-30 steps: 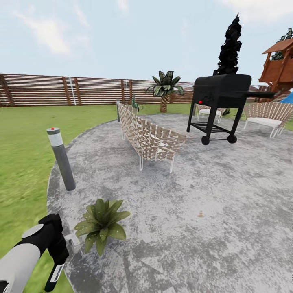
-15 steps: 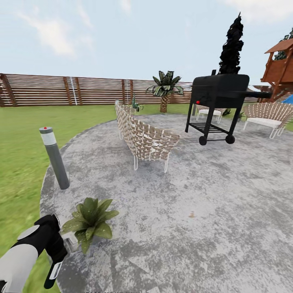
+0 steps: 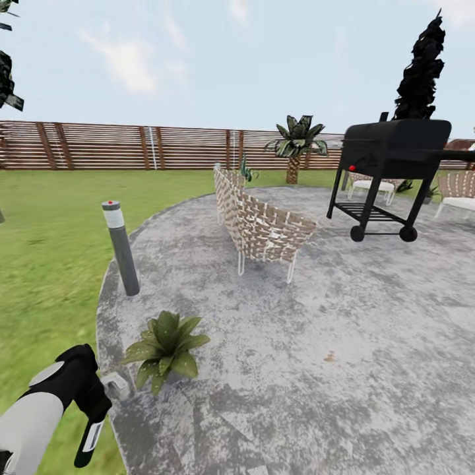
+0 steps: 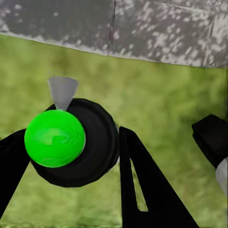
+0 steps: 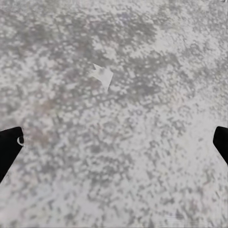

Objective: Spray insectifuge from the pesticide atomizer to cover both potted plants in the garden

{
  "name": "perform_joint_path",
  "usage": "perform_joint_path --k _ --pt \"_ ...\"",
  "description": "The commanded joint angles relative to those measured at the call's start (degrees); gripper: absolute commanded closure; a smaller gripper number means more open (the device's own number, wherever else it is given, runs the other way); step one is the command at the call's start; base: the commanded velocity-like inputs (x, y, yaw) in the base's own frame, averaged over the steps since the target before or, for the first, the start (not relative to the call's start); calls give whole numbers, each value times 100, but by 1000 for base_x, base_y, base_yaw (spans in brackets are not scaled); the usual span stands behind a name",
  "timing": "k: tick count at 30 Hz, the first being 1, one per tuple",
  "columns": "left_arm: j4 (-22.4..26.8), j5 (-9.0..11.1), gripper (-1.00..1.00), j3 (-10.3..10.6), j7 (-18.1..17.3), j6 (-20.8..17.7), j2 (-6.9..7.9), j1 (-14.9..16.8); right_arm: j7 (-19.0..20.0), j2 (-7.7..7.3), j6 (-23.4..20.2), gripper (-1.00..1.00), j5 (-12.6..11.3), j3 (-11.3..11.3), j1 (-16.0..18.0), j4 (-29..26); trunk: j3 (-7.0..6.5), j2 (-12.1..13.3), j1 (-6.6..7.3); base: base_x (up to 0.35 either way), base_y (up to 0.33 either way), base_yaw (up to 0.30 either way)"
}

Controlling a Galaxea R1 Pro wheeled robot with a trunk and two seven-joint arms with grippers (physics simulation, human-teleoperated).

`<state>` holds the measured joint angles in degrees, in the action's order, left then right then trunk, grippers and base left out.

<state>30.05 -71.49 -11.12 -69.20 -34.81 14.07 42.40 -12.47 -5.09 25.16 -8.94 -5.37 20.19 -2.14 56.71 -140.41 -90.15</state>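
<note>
One potted plant [image 3: 165, 343], a low rosette of pointed green leaves, stands on the patio near its left rim. My left gripper [image 3: 92, 412] hangs low just left of it, over the edge of the grass. In the left wrist view the left gripper [image 4: 71, 156] is shut on the pesticide atomizer [image 4: 71, 142], a black round body with a bright green cap and a grey nozzle. That nozzle [image 3: 117, 384] points toward the plant and stops a little short of its leaves. My right gripper [image 5: 114, 142] is open above bare paving, with nothing between its fingers.
A grey bollard light [image 3: 121, 248] stands at the patio rim behind the plant. A wicker chair [image 3: 264, 227] and a black wheeled grill [image 3: 389, 175] stand farther back. Lawn [image 3: 46, 264] lies to the left, the slatted wooden fence [image 3: 132, 146] and a palm [image 3: 295, 145] beyond.
The head camera has swung left, so the whole scene sits farther right in the picture. The left arm keeps its hold on the atomizer beside the plant.
</note>
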Motion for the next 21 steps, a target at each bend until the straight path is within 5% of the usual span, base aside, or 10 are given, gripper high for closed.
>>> perform_joint_path --k 1,4,9,21 --pt "22 -46 100 -16 -93 -188 -27 22 -10 -1 16 -100 -55 -51 2 -1 6 -2 1 0 0 276" --pt "89 -146 100 59 -621 -387 -153 340 -10 -1 17 -100 -55 -51 2 1 6 -2 1 0 0 276" --pt "106 -689 100 579 -1659 -477 -203 956 -10 -1 16 -100 -55 -51 2 1 6 -2 1 0 0 276" --pt "113 -900 100 638 -1869 -483 -211 1209 -1 -9 24 -100 -46 -51 2 16 6 -2 1 75 -29 67"
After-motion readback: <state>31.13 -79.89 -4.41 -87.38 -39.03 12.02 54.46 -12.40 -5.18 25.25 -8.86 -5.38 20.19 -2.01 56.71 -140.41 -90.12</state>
